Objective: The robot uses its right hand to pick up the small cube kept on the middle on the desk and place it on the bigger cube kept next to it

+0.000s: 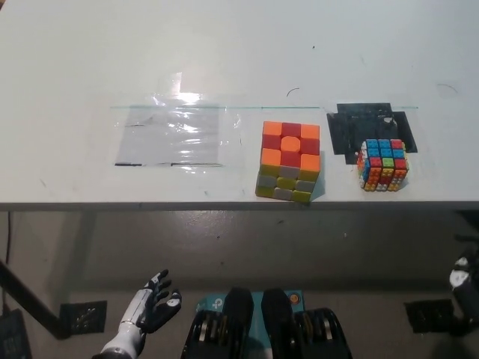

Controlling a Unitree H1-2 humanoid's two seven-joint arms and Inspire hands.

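Observation:
The small multicoloured cube [382,164] sits near the table's front edge, on the lower corner of a black patch [352,129]. Left of it stands the bigger cube [289,161], with an orange and red top and yellow and grey front. My black right hand [464,288] shows only partly at the picture's right edge, in front of the table and well away from both cubes; its fingers are cut off by the frame. My white left hand [147,310] rests low at the lower left, fingers spread and holding nothing.
A clear plastic sheet [176,138] lies flat on the white table [224,52], left of the bigger cube. The table's front edge [150,203] runs across the picture above the dark floor.

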